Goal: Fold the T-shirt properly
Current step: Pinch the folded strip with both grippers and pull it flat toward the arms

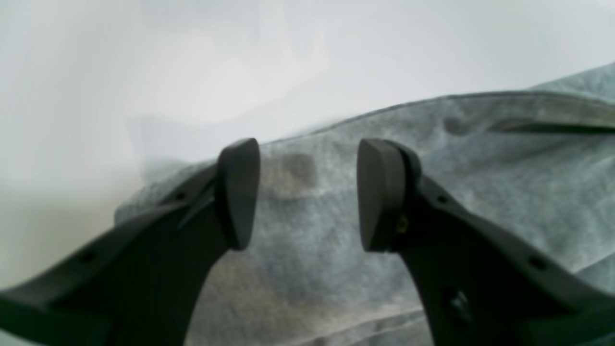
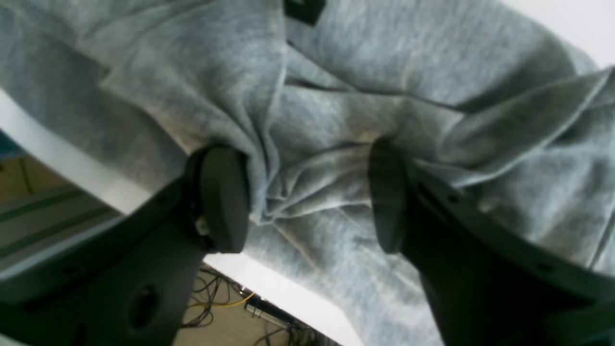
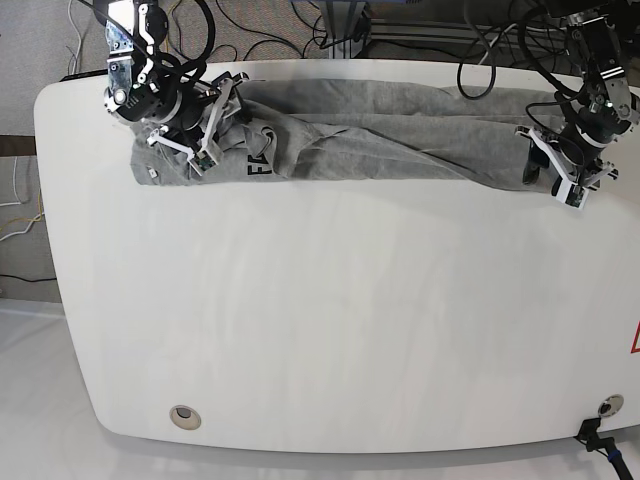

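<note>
- I see the T-shirt (image 3: 380, 135) lying as a long, narrow, bunched band along the far edge of the white surface (image 3: 330, 320), its long axis running side to side in the base view.
- Black lettering shows near the end on that view's left; I cannot read the whole word.
- My right end effector (image 2: 307, 197) sits at that lettered end, fingers spread apart, with rumpled grey folds lying between them but not pinched. In its wrist view the cloth reaches the surface edge, with cables on the floor below.
- My left end effector (image 1: 307, 194) is at the opposite end, also spread apart, poised over flat grey fabric near a hemmed edge, gripping nothing.
- Two round fittings sit in the near corners of the surface.
</note>
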`<action>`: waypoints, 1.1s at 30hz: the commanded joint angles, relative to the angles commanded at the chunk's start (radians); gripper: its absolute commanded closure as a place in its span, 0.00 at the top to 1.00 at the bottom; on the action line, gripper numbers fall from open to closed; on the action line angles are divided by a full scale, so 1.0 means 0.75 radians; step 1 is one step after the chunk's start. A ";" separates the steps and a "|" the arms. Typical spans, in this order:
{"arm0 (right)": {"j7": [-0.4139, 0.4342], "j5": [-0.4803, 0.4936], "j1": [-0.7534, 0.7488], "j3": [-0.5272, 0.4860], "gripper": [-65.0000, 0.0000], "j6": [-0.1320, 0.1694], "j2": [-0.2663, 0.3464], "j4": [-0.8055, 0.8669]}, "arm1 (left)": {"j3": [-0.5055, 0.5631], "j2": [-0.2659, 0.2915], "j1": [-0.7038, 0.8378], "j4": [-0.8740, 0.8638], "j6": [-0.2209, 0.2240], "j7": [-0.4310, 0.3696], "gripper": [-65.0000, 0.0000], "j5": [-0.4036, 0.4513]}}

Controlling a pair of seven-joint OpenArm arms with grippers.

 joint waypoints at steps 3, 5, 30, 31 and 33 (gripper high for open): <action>0.049 0.014 0.000 0.041 0.58 0.002 0.004 0.037 | 0.000 -0.012 0.000 -0.025 0.000 -0.002 0.46 -0.002; 0.090 0.043 0.000 0.053 0.58 0.002 0.002 0.039 | 0.000 -0.012 0.000 -0.029 0.000 -0.002 0.46 -0.002; 0.421 -0.020 -0.076 0.045 0.00 0.002 -0.133 0.053 | 0.057 0.143 0.172 0.053 0.000 -0.563 0.00 0.225; 0.436 -0.072 -0.088 0.045 0.00 0.002 -0.153 0.051 | 0.059 0.178 0.176 0.053 0.000 -0.610 0.00 0.276; 0.516 -0.170 -0.119 0.043 0.00 0.004 -0.184 0.051 | 0.061 0.235 0.172 0.031 0.000 -0.677 0.00 0.356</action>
